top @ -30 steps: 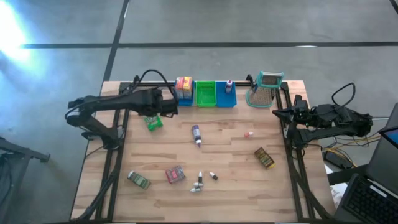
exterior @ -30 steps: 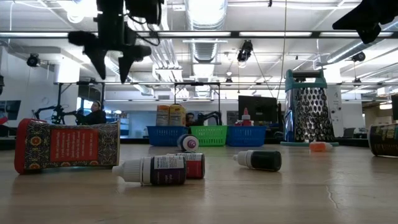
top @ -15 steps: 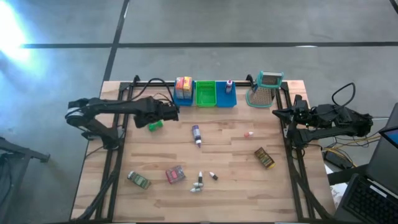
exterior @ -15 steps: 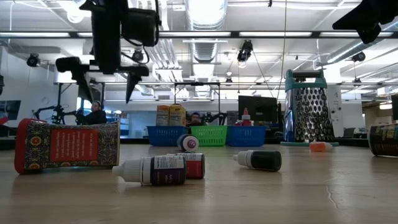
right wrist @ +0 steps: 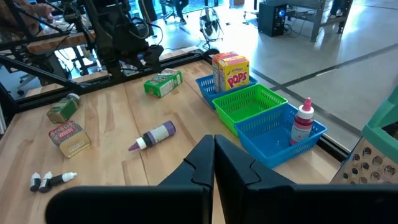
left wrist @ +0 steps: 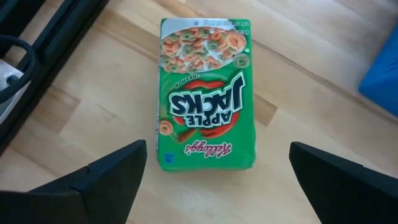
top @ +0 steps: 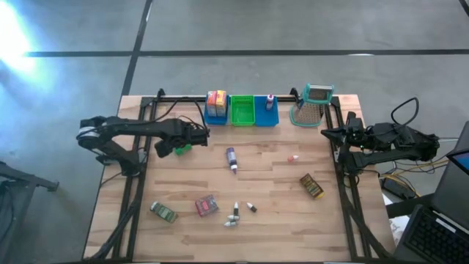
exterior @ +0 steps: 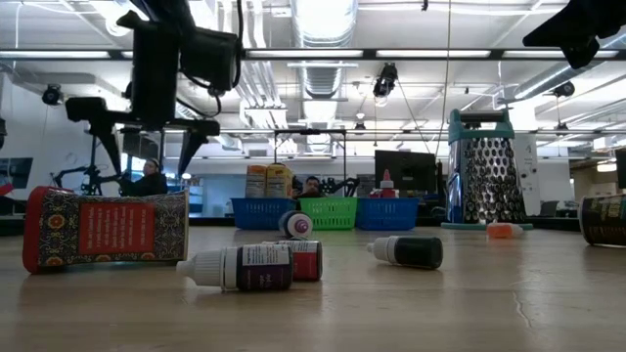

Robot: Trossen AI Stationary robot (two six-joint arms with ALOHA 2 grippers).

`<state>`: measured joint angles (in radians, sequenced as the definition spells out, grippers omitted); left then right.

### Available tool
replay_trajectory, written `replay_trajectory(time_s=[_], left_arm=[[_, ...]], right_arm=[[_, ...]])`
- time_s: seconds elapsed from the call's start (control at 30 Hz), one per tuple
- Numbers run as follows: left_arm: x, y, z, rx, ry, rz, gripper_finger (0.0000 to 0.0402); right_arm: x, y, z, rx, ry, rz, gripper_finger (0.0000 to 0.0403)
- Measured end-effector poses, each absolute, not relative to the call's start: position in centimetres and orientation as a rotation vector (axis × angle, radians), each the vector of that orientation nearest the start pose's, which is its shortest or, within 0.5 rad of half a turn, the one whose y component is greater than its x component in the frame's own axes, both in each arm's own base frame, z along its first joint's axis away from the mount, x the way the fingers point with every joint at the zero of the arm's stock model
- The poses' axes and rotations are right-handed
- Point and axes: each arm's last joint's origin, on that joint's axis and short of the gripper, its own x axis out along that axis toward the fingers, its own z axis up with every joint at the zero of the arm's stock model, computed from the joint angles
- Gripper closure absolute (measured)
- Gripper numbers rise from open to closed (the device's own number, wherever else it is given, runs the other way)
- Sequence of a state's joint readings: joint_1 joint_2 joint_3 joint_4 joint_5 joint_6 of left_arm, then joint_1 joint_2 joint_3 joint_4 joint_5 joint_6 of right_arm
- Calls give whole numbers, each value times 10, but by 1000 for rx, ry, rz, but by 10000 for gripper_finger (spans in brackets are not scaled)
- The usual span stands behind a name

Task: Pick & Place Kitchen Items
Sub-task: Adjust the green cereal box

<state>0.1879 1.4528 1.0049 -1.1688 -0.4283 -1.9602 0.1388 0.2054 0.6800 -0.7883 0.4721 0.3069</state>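
A green cereal box (left wrist: 205, 93) lies flat on the table's far left, printed face up. It also shows in the high view (top: 181, 149) and the right wrist view (right wrist: 163, 83). My left gripper (left wrist: 217, 186) hovers open just above it, pointing steeply down, one finger on either side of the box's end, touching nothing. In the low view that gripper (exterior: 147, 147) hangs clear of the table. My right gripper (right wrist: 214, 163) waits shut at the table's right edge (top: 327, 133), holding nothing.
At the far edge stand a blue bin (top: 218, 115) with an orange-red and a yellow box (top: 216, 98), a green bin (top: 242, 110), a blue bin (top: 269, 115) with a bottle, and a grater (top: 311, 106). A purple bottle (top: 231, 158), a brown packet (top: 311, 185), a red packet (top: 207, 205), a green packet (top: 163, 213) and small bottles (top: 234, 215) lie scattered.
My left gripper has come down toward the green cereal box, rolled about its own axis, and opened wider. The box has stayed on the table.
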Motion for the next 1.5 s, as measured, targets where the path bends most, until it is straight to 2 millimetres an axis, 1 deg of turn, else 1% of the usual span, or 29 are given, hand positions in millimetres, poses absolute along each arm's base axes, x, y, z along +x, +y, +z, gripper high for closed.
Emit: replay_trajectory(time_s=[0.1,0.27,0.47,0.7,0.97,1.3,1.5], left_arm=[[223,55,215,-1232,567,1785,2],[219,54,198,-1236,563,1786,2],[217,54,184,-1229,531,1766,1],[216,55,181,-1172,531,1752,1],[216,56,181,-1164,529,1750,1],[222,60,167,-1137,559,1785,1],[223,59,165,-1138,573,1789,1]], right_arm=[[42,-7,294,207,246,-373,394],[42,-7,294,207,247,-373,394],[42,-7,294,207,247,-373,394],[42,-7,294,207,247,-373,394],[42,-7,294,207,247,-373,394],[42,-7,294,207,247,-373,394],[42,-7,294,207,247,-373,394]])
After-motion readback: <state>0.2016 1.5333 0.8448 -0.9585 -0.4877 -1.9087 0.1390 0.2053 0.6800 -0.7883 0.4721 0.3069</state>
